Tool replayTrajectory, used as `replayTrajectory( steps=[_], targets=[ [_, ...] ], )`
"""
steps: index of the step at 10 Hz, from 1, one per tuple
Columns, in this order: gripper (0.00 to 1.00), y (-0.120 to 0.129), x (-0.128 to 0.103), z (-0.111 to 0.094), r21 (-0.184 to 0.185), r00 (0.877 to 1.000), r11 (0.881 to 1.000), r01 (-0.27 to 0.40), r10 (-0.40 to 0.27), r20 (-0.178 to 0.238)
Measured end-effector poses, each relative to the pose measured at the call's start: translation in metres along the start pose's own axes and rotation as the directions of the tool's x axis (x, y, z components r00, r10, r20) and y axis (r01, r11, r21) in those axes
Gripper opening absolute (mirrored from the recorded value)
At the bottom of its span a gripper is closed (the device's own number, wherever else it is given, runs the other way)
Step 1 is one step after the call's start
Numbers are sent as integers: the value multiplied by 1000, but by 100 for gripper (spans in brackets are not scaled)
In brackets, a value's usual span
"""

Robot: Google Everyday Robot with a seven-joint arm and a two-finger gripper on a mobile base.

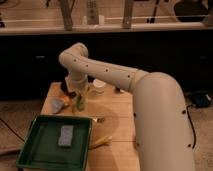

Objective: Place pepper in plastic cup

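Observation:
My gripper (79,95) points down at the back left of the wooden table (117,112). It is shut, and a slim dark-green piece at its tips looks like the pepper (80,99). Right under it stands the small yellow-green plastic cup (80,106); pepper and cup overlap, so I cannot tell whether the pepper's tip is inside the rim. The white arm (110,75) arches in from the right and hides the table's right side.
A light-blue item (57,104) and an orange thing (67,99) lie left of the cup. A white cup (99,86) stands behind it. A green tray (35,150) holding a grey sponge (66,135) fills the front left, with a pale yellow item (102,142) beside it.

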Motion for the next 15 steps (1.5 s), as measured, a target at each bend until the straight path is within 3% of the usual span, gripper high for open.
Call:
replayTrajectory(
  steps=[9, 15],
  targets=[
    [0, -37, -10, 20, -50, 995, 994, 96, -94, 31],
    [0, -36, -6, 36, -81, 994, 992, 98, -94, 54]
  ],
)
